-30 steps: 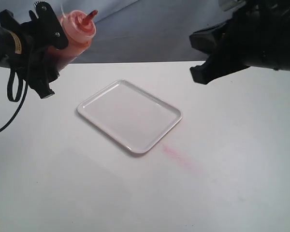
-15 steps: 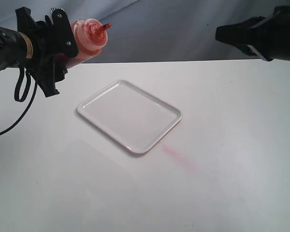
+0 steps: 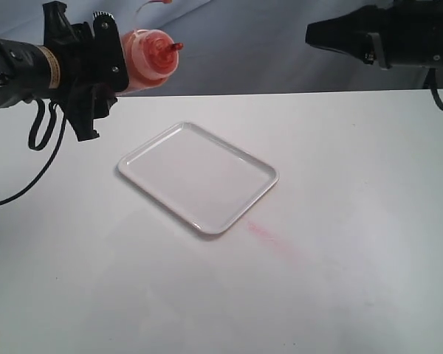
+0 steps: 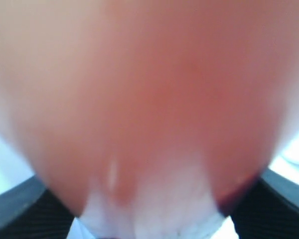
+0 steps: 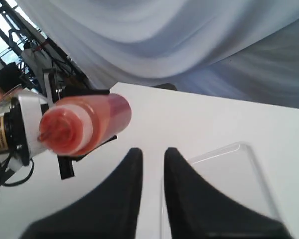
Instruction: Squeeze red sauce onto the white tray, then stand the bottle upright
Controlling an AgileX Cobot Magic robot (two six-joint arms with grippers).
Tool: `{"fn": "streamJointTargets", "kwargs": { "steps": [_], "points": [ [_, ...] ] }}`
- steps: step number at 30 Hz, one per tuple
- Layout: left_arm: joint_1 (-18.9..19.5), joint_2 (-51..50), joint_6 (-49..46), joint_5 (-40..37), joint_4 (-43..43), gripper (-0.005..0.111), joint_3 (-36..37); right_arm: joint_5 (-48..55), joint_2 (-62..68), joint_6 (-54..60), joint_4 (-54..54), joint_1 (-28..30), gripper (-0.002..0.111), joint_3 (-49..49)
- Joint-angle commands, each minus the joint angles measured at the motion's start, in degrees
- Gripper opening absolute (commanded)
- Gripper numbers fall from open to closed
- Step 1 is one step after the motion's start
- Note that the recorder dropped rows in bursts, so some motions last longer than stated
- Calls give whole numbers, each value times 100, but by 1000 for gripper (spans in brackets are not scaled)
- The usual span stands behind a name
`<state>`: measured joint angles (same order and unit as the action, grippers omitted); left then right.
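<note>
Exterior view: left gripper (image 3: 112, 72) holds clamped bottle (image 3: 148, 60), nozzle (image 3: 173, 47) probably needed next above white tray (image 3: 199, 177); right gripper (image 3: 311, 34) barely parted, empty.

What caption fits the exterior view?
Left gripper holds the sauce bottle tipped sideways above the table, near the white tray; right gripper hovers apart.

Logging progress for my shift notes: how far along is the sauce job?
Done: the bottle is lifted, tilted, in the left end effector. In hand: its nozzle is not yet over the white tray. Left: the tray is bare, so squeezing and standing the bottle upright remain.
</note>
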<state>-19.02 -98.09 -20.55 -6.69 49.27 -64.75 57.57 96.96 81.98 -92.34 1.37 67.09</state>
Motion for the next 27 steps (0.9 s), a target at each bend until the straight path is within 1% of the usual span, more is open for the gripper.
{"fn": "streamJointTargets", "kwargs": {
  "steps": [1,2,5,7,10,14,21,24,27],
  "points": [
    [11,-126,51,232,521,0,-86,-269,128,-390,-6,32,44,476],
    [11,-238,51,232,730,0,-86,-353,215,-512,-6,32,61,650],
    [11,-390,51,268,878,0,-86,-486,333,-755,-6,-34,76,842],
    [11,-428,51,298,978,0,-86,-545,438,-755,58,-139,80,913],
    [11,-444,51,407,979,0,-86,-618,712,-789,317,-359,81,1071],
    [11,-444,63,491,1519,0,-96,-629,1195,-1352,346,-547,81,1510],
    [11,-598,12,534,1754,0,-545,-619,1833,-1405,637,-886,81,2397],
    [11,-845,-449,534,1754,0,-731,-582,2068,-1620,804,-941,81,2750],
    [11,-1006,-930,534,1754,0,-831,-593,2185,-1758,980,-941,81,2901]
  ]
}}
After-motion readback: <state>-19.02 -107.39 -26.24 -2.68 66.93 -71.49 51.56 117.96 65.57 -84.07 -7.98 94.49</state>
